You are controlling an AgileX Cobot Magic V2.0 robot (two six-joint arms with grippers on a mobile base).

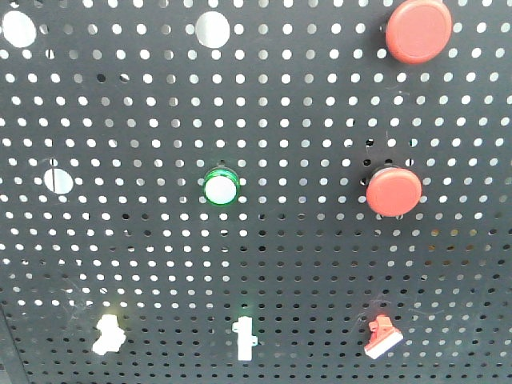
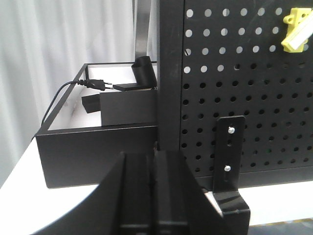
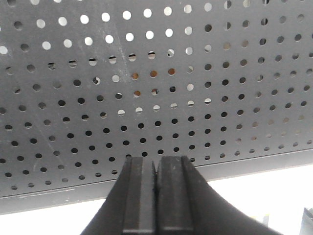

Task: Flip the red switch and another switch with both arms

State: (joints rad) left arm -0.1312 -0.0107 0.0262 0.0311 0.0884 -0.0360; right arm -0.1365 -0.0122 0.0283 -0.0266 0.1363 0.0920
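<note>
In the front view the small red switch (image 1: pixel 382 334) sits at the pegboard's lower right, and the other switch, a pale yellow toggle (image 1: pixel 106 334), sits at the lower left. Neither arm shows in that view. The left wrist view has my black left gripper (image 2: pixel 155 155) shut and empty, low by the board's left post, with the yellow toggle (image 2: pixel 296 29) far up to its right. My right gripper (image 3: pixel 156 160) is shut and empty, pointing at the bare lower part of the pegboard (image 3: pixel 146 98). The red switch is out of the right wrist view.
A white upright toggle (image 1: pixel 244 338) with a green light stands between the two switches. Above are a lit green round button (image 1: pixel 221 187) and two big red push buttons (image 1: pixel 393 190) (image 1: pixel 418 30). A black bracket foot (image 2: pixel 230 161) and a black open box (image 2: pixel 98 152) stand near the left gripper.
</note>
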